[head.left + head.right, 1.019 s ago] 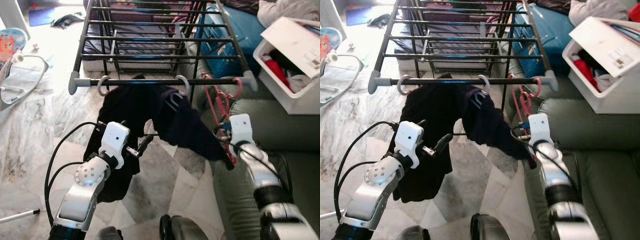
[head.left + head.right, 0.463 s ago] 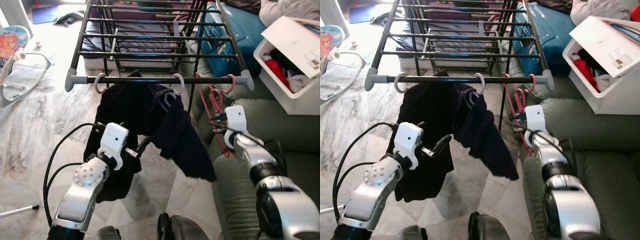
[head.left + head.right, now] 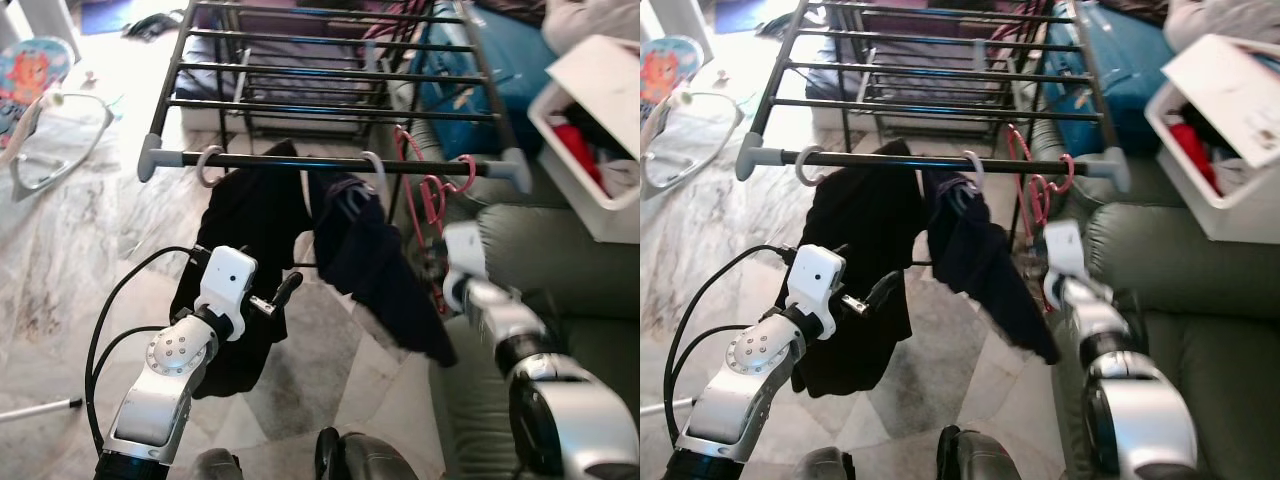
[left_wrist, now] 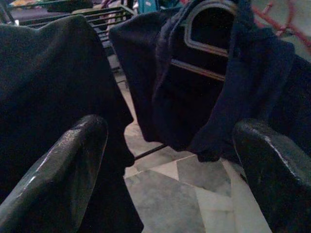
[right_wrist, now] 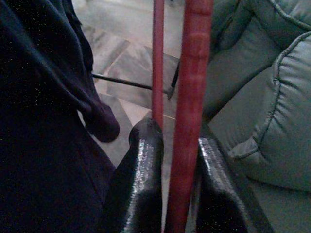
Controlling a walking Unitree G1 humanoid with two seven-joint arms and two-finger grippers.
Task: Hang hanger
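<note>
A black drying rack stands before me. Two grey hangers with dark garments hang from its front bar. To their right, red hangers hook over the same bar. My right gripper is shut on the lower bar of a red hanger, its wrist just below the bar beside the sofa. My left gripper floats in front of the left dark garment, fingers spread wide and holding nothing.
A grey-green sofa fills the right side, with a white bin of clothes on it. A blue case lies behind the rack. A baby bouncer and a white stick sit on the marble floor at left.
The camera has shifted a little. My right wrist has moved a little sideways and down, still holding the red hanger, and the dark garment's loose end has swung. The left arm has stayed still.
</note>
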